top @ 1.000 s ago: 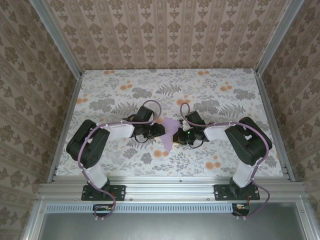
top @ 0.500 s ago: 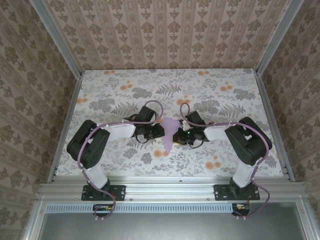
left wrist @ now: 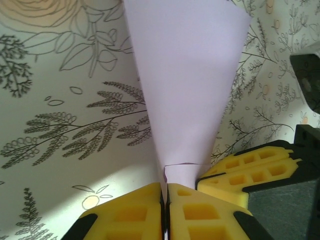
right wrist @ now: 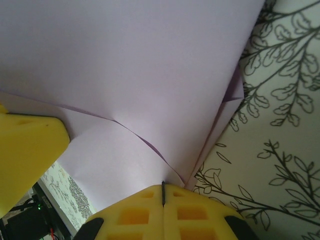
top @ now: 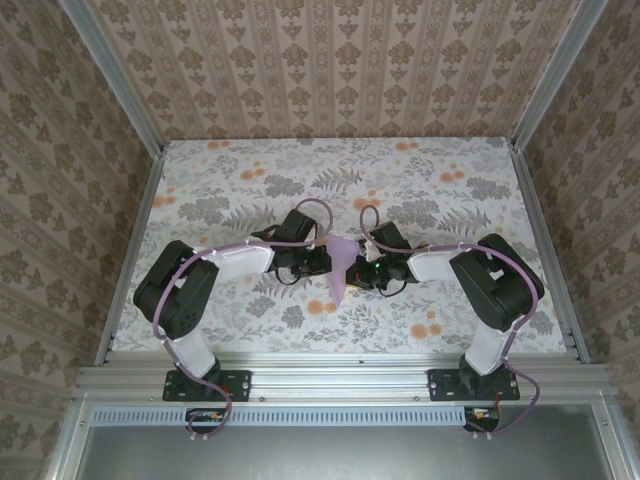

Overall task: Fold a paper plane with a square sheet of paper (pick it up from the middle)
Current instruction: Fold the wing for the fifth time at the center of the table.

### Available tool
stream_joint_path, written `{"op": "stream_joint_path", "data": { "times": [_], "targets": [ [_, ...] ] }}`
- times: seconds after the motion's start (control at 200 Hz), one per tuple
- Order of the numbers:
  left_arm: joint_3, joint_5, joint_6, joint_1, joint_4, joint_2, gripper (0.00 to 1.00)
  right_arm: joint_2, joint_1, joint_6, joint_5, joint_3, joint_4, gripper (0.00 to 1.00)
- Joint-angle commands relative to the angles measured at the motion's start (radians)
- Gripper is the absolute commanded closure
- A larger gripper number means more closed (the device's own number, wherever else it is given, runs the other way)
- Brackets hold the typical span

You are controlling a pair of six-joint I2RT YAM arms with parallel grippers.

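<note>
The square sheet of paper (top: 341,266) is pale lilac and folded into a narrow pointed dart, its tip toward the near edge. It is held up over the middle of the floral table between both arms. My left gripper (top: 323,260) is shut on its left side. In the left wrist view the yellow pads (left wrist: 131,215) meet around the paper (left wrist: 185,75). My right gripper (top: 358,272) is shut on the right side, its jaws (right wrist: 163,186) pinching the folded layers (right wrist: 125,65). A crease line runs across the paper.
The floral tabletop (top: 250,190) lies under the paper. Aluminium frame rails (top: 340,372) border the near edge and both sides. Patterned walls enclose the back. The right gripper's yellow fingers (left wrist: 252,170) sit close beside my left jaws.
My left gripper has closed onto the paper and shifted slightly right. The paper looks narrower from above. The right gripper has stayed shut in place.
</note>
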Motion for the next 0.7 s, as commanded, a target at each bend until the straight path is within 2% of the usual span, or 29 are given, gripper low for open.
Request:
{"op": "stream_joint_path", "data": {
  "times": [0.0, 0.695],
  "targets": [
    [0.029, 0.022, 0.024, -0.009, -0.017, -0.008, 0.88, 0.04, -0.004, -0.023, 0.082, -0.006, -0.094, 0.95],
    [0.112, 0.064, 0.028, -0.067, -0.006, 0.106, 0.88, 0.007, -0.013, -0.024, 0.085, -0.027, -0.077, 0.96]
  ]
}}
